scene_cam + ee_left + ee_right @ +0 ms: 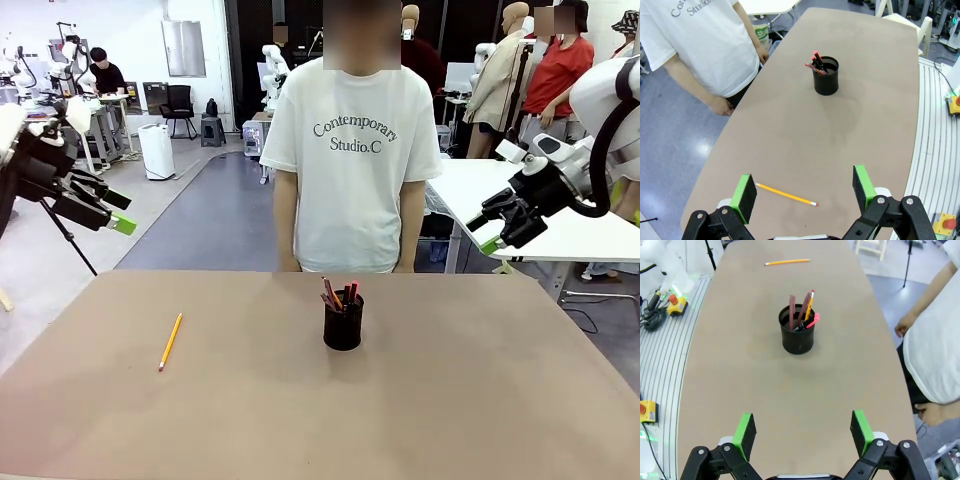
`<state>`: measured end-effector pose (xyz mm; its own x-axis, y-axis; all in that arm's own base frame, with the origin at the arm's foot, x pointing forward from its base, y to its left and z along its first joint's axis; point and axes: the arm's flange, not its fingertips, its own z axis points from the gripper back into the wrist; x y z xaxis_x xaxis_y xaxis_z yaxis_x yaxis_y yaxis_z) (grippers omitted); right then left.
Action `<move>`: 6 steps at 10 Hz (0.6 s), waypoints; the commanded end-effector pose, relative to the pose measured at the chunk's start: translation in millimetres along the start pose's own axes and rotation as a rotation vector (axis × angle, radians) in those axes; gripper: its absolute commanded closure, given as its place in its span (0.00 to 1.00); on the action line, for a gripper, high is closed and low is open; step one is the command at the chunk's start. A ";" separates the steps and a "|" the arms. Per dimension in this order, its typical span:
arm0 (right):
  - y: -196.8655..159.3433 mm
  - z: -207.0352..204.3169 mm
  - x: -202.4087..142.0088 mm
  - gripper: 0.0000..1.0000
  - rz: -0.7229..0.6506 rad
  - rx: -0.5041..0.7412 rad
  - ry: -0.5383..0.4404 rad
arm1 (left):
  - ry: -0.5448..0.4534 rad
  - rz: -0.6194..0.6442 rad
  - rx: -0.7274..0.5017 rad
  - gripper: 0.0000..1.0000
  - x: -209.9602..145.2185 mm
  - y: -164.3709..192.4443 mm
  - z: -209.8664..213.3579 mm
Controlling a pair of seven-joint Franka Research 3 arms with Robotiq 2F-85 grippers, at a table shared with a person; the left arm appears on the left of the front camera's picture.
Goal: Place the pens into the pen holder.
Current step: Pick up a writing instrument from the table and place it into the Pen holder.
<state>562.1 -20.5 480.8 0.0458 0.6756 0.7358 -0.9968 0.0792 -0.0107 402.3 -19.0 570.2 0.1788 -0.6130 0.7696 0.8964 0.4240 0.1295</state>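
Note:
The black mesh pen holder stands upright near the table's middle, toward the far side. Pens stick out of it: dull red ones, a yellow-orange pencil and a black pen with a pink-red cap. Another yellow pencil lies flat on the table's left part. My left gripper hangs open, high off the left edge, above that pencil. Off to the right, my right gripper is raised and open, holding nothing.
A person in a white T-shirt stands at the far edge, behind the holder, arms down at the sides. The brown table is bare apart from the holder and the loose pencil. A white table stands beyond, at the right.

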 end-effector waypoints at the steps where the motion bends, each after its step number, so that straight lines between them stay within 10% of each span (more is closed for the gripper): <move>1: 0.2 0.8 1.6 0.00 0.005 -0.003 -0.010 | 0.003 0.003 -0.003 0.00 -0.5 0.9 1.9; 6: 0.2 0.8 1.6 0.00 0.005 -0.003 -0.010 | 0.003 0.003 -0.003 0.00 -0.5 0.9 1.9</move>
<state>562.1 -20.5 480.8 0.0458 0.6756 0.7359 -0.9968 0.0791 -0.0107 402.3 -19.0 570.2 0.1788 -0.6130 0.7696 0.8964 0.4240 0.1295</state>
